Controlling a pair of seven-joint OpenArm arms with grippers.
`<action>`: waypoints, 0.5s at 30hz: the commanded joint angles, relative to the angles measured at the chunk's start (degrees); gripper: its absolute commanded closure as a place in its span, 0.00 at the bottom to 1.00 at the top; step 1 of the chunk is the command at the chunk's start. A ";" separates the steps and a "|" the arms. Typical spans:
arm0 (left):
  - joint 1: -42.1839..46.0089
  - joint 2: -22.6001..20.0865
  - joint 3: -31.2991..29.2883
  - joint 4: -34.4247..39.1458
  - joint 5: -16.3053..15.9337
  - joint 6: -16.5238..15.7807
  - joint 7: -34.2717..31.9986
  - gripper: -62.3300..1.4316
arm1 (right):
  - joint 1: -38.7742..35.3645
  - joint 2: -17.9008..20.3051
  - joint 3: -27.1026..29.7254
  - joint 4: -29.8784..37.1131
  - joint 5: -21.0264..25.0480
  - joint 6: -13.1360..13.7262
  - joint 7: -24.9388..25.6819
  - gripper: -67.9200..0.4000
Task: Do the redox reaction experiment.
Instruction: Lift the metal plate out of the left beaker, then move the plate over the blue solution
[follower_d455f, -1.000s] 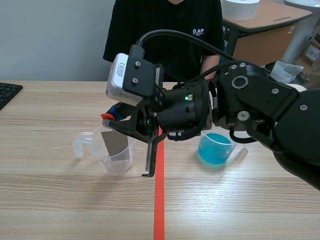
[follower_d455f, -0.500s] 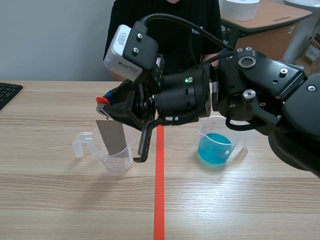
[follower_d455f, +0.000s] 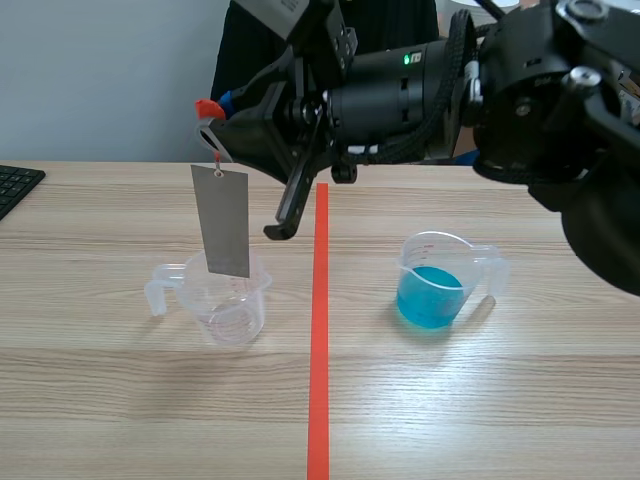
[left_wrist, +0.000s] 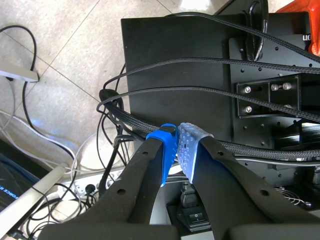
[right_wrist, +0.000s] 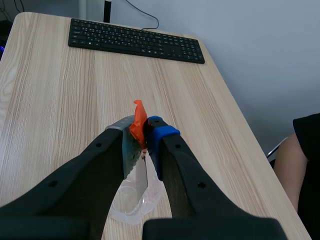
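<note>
My right gripper (follower_d455f: 215, 125) hangs high over the table's left half, shut on the orange-red tab (follower_d455f: 208, 107) of a thin grey metal strip (follower_d455f: 222, 222). The strip dangles straight down, its lower end at the rim of an empty clear beaker (follower_d455f: 225, 305). A second beaker (follower_d455f: 435, 285) with blue liquid stands right of the red tape line. In the right wrist view the tab (right_wrist: 138, 122) sits between the pads of the right gripper (right_wrist: 142, 131), with the strip (right_wrist: 142, 175) above the clear beaker (right_wrist: 132, 205). My left gripper (left_wrist: 177, 145) is shut on nothing, away from the table over black equipment.
A black keyboard (right_wrist: 135, 40) lies at the table's far left edge (follower_d455f: 15, 185). A person in a black shirt (follower_d455f: 235, 60) sits across the table behind my right arm. Cables and a black box (left_wrist: 200, 70) fill the left wrist view.
My right arm has risen and drawn the metal strip up out of the clear beaker; the strip hung deep inside it before and now only its lower end reaches the rim.
</note>
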 joint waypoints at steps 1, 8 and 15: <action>0.46 0.00 -0.48 0.79 -0.17 -0.13 -0.37 0.91 | 1.49 0.13 1.62 2.12 2.27 0.04 -1.25 0.97; 0.46 0.00 -0.48 0.79 -0.17 -0.13 -0.37 0.91 | 1.49 0.15 7.43 6.56 10.10 1.51 -13.53 0.97; 0.46 0.00 -0.48 0.79 -0.17 -0.11 -0.42 0.91 | 1.44 0.46 14.86 8.33 17.22 1.51 -23.30 0.97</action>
